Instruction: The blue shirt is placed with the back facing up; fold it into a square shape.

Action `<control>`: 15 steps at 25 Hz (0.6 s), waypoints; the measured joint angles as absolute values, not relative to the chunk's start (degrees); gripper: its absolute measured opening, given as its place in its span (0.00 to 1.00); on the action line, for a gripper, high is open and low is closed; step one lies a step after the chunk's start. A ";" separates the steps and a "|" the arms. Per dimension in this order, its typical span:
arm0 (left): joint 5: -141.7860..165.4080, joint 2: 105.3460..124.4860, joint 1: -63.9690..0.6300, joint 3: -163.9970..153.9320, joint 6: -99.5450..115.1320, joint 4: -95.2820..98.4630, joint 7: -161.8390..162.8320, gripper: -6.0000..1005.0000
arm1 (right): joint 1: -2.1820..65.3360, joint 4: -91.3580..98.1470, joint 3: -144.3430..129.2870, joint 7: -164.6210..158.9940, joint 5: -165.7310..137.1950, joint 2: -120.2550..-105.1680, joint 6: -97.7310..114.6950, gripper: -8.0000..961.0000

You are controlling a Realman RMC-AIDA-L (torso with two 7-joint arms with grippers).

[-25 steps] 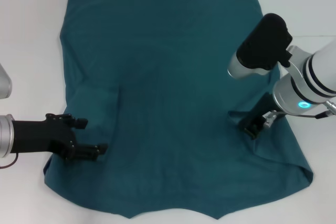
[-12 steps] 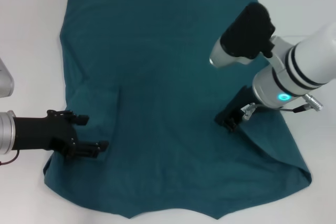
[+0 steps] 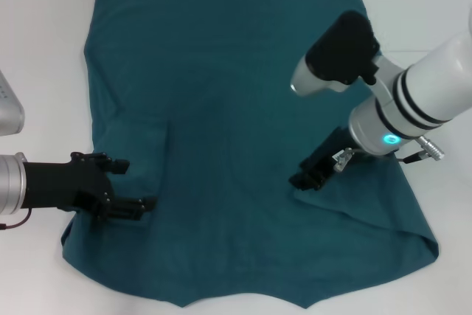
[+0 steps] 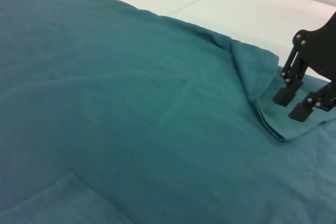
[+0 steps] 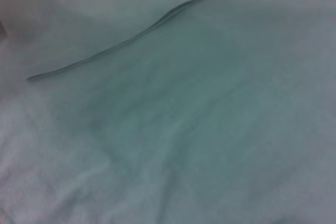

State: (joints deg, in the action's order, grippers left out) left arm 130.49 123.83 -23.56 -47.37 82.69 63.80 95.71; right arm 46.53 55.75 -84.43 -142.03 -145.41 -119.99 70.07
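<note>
Two sleeves folded inward is the step I judge to be in hand. Largest in view is the white table (image 3: 44,49), and nearly all of it is taken up by the blue shirt (image 3: 221,71), spread flat with its plain back up, hem at the far edge and collar notch at the near edge.

On the robot's right, the shirt's side has been drawn over the body, making a soft rolled fold visible in the left wrist view. The right gripper (image 3: 306,176) sits low on that fold, well inside the shirt's outline. Its fingers (image 4: 287,96) are set close together with their tips down on the cloth, but whether fabric is pinched between them I cannot tell.

On the robot's left, the left gripper (image 3: 127,186) lies over the sleeve area near the shirt's edge, its fingers spread apart and gripping nothing that I can see; a sleeve already appears tucked in just beyond it.

Next, I judge, the right fold must be laid flat and let go, then the collar end brought toward the hem.
</note>
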 joint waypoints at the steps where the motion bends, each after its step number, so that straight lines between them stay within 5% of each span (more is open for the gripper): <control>1: 130.49 123.84 -23.56 -47.37 82.70 63.80 95.71 0.89 | 46.35 55.86 -83.97 -141.99 -145.55 -119.90 70.30 0.15; 10: 130.43 123.84 -23.75 -47.37 82.70 63.80 95.71 0.88 | 42.88 60.16 -79.29 -146.48 -159.89 -119.93 71.49 0.63; 15: 130.49 123.84 -24.08 -47.37 82.70 63.81 95.85 0.88 | 41.92 60.24 -76.98 -146.56 -161.40 -119.85 71.74 0.51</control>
